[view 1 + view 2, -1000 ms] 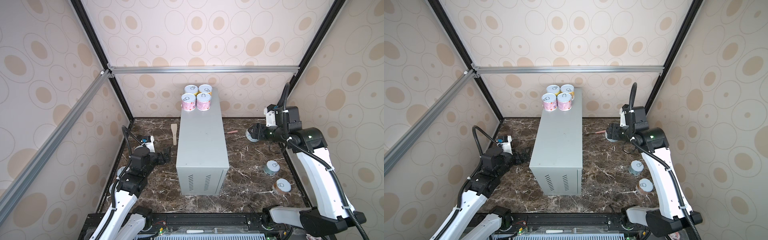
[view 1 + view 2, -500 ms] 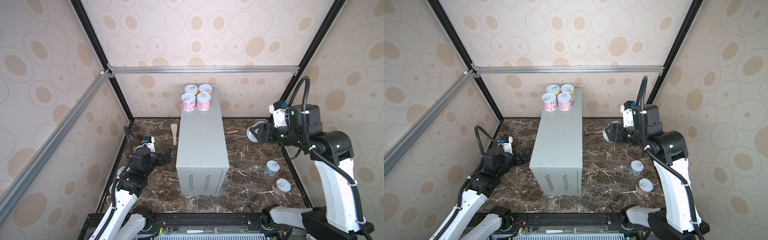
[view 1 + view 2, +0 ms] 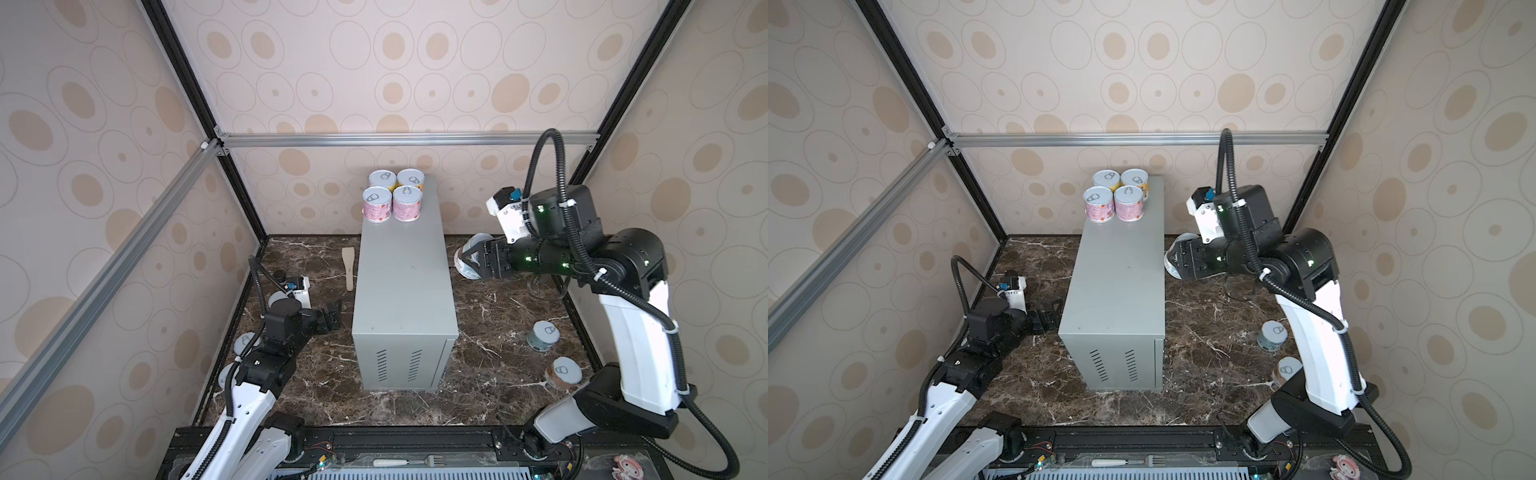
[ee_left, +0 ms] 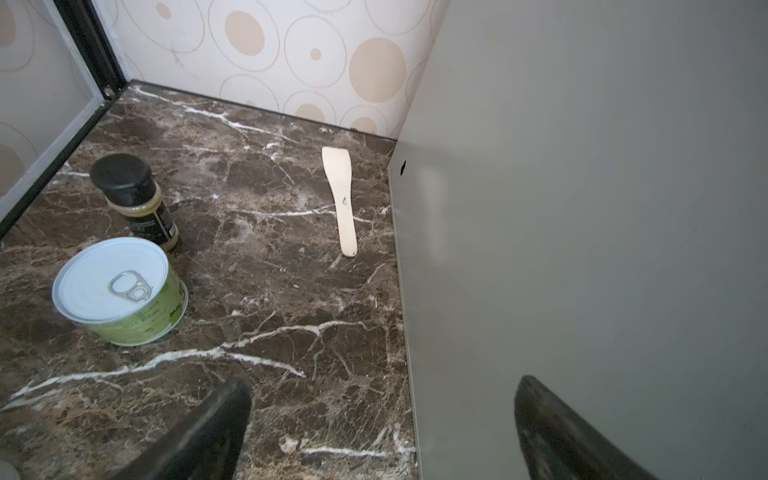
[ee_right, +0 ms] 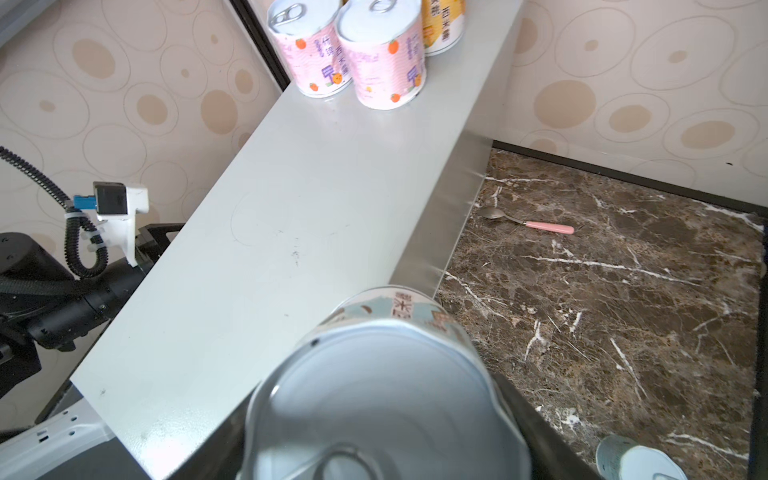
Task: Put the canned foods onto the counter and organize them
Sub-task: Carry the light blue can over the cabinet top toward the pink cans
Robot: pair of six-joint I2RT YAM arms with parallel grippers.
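Two end effectors: right (image 3: pixel 473 258) pinching blue can (image 5: pixel 386 374) beside counter (image 3: pixel 401 270), left (image 3: pixel 332 316) spread near spatula (image 3: pixel 349 268).

10 cans (image 3: pixel 392 203) total: 4 on the bench (image 3: pixel 405 282), 1 blue can (image 5: pixel 386 374) in the right hand (image 3: pixel 469 259), 2 right of the bench, 3 by the left arm (image 3: pixel 249 403). Also 1 bottle (image 4: pixel 135 199), 1 spatula (image 4: pixel 343 203), 1 spoon (image 5: pixel 528 222).
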